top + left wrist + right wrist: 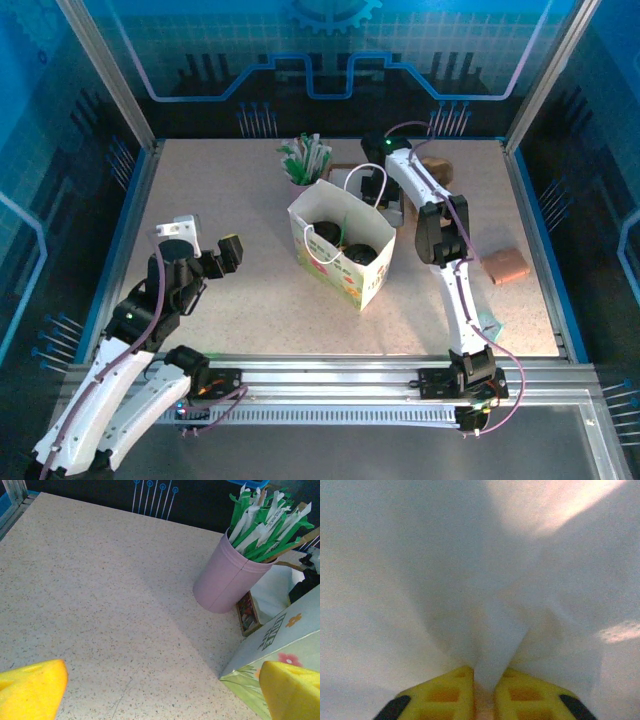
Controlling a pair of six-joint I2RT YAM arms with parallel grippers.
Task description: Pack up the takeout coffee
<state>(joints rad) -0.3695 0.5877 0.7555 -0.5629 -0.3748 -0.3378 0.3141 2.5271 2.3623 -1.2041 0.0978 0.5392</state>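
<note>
Peeking from the flowered bag, two black lids hide what's beneath; the right end effector clenches a blurred white sheet, the left end effector gapes released.

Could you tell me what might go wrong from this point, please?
The right gripper pinches only a thin fold of white sheet, so it might slip or tear when pulled. That arm works just beyond the paper bag; lifting could catch and tip it, or knock the pink cup of sachets beside it.
</note>
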